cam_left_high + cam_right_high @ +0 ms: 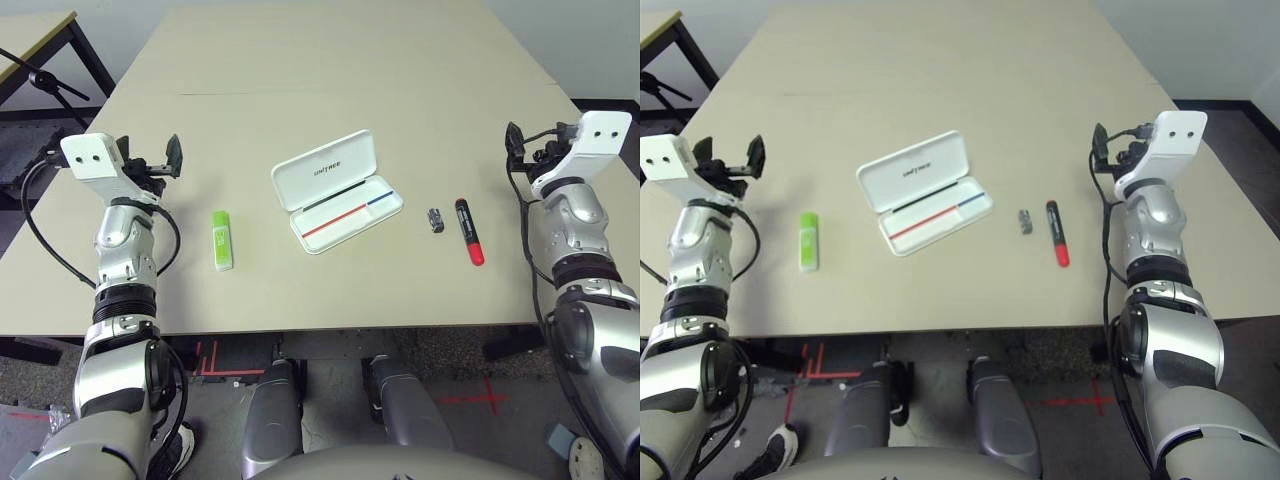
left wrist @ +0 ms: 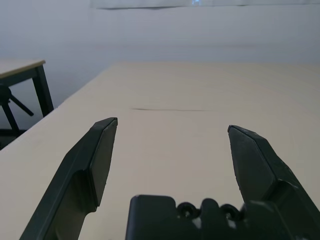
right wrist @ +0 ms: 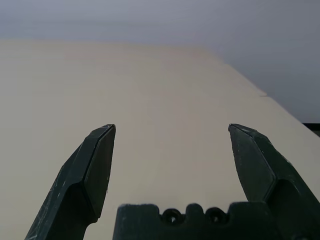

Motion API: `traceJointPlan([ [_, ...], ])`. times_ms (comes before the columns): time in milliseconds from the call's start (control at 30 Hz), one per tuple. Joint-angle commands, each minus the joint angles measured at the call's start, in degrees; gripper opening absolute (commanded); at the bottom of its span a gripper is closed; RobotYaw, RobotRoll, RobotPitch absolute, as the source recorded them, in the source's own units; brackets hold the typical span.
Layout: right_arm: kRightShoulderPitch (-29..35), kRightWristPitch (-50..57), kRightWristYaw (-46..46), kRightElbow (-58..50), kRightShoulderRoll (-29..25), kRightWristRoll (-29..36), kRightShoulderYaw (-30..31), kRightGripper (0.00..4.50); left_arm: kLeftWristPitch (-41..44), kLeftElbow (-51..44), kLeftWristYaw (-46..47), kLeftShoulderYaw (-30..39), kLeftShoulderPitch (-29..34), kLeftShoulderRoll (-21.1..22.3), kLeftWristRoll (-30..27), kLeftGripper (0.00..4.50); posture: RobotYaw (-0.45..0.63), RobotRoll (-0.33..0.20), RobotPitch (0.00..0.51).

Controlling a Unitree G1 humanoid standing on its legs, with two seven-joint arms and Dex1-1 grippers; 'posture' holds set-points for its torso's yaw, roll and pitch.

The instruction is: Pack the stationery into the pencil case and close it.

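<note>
the white rectangular hinged pencil case lies open on the beige table, between the two-fingered black left gripper and right gripper, well apart from both. both grippers: fingers spread, nothing held.

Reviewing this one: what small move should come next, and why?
Probably the right gripper should ease back toward the robot and over the red marker, ready to grasp it: its fingers are open and empty, the marker lies nearer it than the pencil case does, and the case stands open with a red-and-blue pencil already inside.
</note>
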Motion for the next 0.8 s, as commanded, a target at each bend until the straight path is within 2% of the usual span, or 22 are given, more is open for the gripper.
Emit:
traceJointPlan([
  [33,2.8,5.3,7.4,-5.0,-2.0,0.9,1.7,4.50,3.4,-6.1,-1.5,-1.0,2.9,0.2,-0.8,4.46,-0.06,0.000,0.159],
  [333,11.1,22.2,29.1,-25.0,-6.9,4.6,7.8,4.50,14.1,-23.9,-7.8,-3.1,9.2,2.7,-3.9,4.46,-0.05,0.000,0.181],
  [600,15.6,30.0,37.3,-36.4,-8.4,5.6,12.8,4.50,26.5,-40.1,-9.1,-4.4,9.5,3.0,-9.3,4.46,-0.03,0.000,0.184],
  [800,17.1,32.1,40.2,-39.6,-9.2,4.9,15.3,4.50,34.3,-51.4,-13.5,-9.4,10.8,4.8,-12.2,4.46,-0.03,0.000,0.186],
])
